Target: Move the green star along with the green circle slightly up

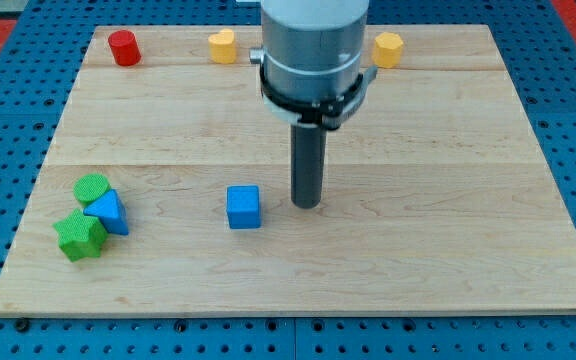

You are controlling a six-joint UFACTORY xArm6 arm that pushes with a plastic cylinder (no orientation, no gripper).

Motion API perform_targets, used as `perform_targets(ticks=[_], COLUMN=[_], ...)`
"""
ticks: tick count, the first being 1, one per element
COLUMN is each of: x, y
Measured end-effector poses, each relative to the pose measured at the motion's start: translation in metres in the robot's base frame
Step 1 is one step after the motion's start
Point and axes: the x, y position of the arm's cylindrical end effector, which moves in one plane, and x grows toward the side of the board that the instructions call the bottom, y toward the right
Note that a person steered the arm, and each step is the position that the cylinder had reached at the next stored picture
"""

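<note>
While seven blocks lie on the wooden board (448, 200), my tip (307, 205) rests on bare wood near the middle, just to the view's right of the blue cube (243, 207) and apart from it. I carry no fingers, only a straight dark rod, so nothing is grasped or clamped. There are two green blocks, two blue, two yellow and one red, which makes seven in all, so let me recount: green circle (91, 187), green star (80, 235), blue triangular block (108, 211), blue cube, red cylinder (123, 48), yellow heart-shaped block (223, 46) and yellow hexagonal block (388, 49). Seven it is. Both green pieces sit at the view's lower left, the circle above the star, with the blue triangular block wedged against them on the right. My tip stands well apart from that cluster. Red and both yellows line the view's top edge.
</note>
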Motion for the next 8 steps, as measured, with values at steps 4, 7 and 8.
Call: perform_targets(ticks=[4,7,8], x=[0.079,0.037,0.002], y=[-0.202,-0.264,-0.245])
